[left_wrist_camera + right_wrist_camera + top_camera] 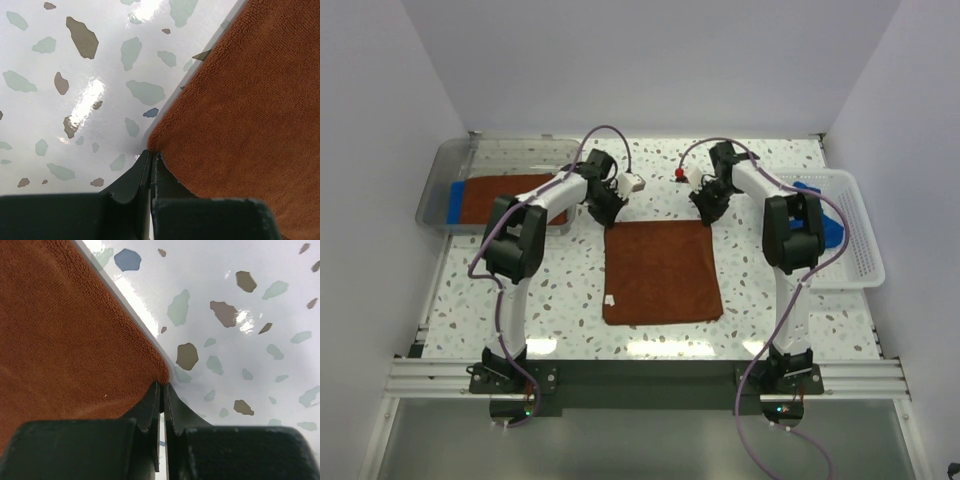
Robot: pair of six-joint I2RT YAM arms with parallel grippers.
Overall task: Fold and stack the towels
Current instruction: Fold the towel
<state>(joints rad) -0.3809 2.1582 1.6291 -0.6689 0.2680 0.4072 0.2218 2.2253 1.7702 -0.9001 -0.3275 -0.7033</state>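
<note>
A brown towel (660,270) lies flat in the middle of the table. My left gripper (605,213) is at its far left corner. In the left wrist view the jaws (151,152) are shut on that corner of the towel (240,110). My right gripper (708,212) is at the far right corner. In the right wrist view its jaws (162,386) are shut on that corner of the towel (65,340). Both corners stay low at the table surface. A folded brown towel (505,197) lies in the clear bin at the left.
The clear bin (445,160) stands at the back left, with a blue cloth (456,199) beside the folded towel. A white basket (855,230) at the right holds a blue towel (830,228). A small red object (679,174) sits at the back centre.
</note>
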